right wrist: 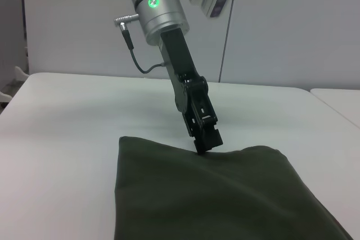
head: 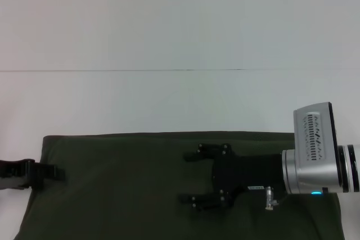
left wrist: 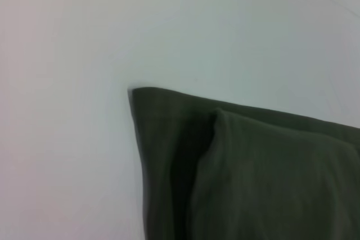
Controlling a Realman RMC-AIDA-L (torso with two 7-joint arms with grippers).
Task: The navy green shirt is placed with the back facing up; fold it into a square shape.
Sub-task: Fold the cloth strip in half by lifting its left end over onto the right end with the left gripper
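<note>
The navy green shirt (head: 124, 195) lies flat across the near part of the white table (head: 169, 99) as a wide dark olive rectangle. My left gripper (head: 56, 172) is at the shirt's left edge. In the right wrist view the left gripper (right wrist: 203, 149) stands open on that edge of the shirt (right wrist: 214, 200), where the fabric rises slightly. My right gripper (head: 183, 177) hovers over the right half of the shirt, open, with nothing between its fingers. The left wrist view shows a corner of the shirt (left wrist: 270, 178) with a folded layer on top.
A thin seam (head: 169, 70) runs across the table farther back. Bare white tabletop stretches beyond the shirt's far edge. The shirt's near part runs out of the head view at the bottom.
</note>
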